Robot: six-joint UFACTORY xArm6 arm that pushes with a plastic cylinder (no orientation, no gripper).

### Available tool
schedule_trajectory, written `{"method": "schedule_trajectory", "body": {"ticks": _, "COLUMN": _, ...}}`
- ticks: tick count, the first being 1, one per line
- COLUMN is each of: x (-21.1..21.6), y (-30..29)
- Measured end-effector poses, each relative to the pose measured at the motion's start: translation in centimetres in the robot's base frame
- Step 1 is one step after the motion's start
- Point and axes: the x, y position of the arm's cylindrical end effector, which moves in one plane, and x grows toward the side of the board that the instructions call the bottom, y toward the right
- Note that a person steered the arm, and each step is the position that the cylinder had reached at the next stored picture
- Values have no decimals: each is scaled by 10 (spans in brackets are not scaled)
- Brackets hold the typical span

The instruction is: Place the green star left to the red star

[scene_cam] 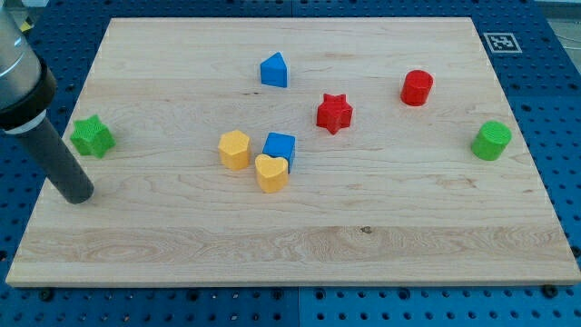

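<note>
My tip (76,195) rests on the wooden board (381,236) near the view's left edge, just below and slightly left of the green star (92,136), close to it but apart. The arm ends in a plain dark rod, so it has no claw to open or close and holds nothing. The red star (334,113) sits well apart, right of the board's centre. Between them lie a yellow hexagon (234,150), a yellow heart (270,173) touching a blue cube (280,147), and a blue triangular block (274,70) higher up. A red cylinder (418,87) and green cylinder (491,140) stand at the right. A black-and-white marker tag (500,41) carries no readable writing
</note>
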Motion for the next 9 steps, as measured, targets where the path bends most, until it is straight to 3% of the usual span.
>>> {"method": "schedule_trajectory", "body": {"ticks": 1, "x": 0, "y": 1}}
{"method": "schedule_trajectory", "body": {"ticks": 3, "x": -53, "y": -5}}
{"method": "schedule_trajectory", "body": {"ticks": 4, "x": -33, "y": -36}}
{"method": "schedule_trajectory", "body": {"ticks": 6, "x": -24, "y": -36}}
{"method": "schedule_trajectory", "body": {"ticks": 7, "x": -40, "y": -22}}
{"method": "schedule_trajectory", "body": {"ticks": 9, "x": -126, "y": -20}}
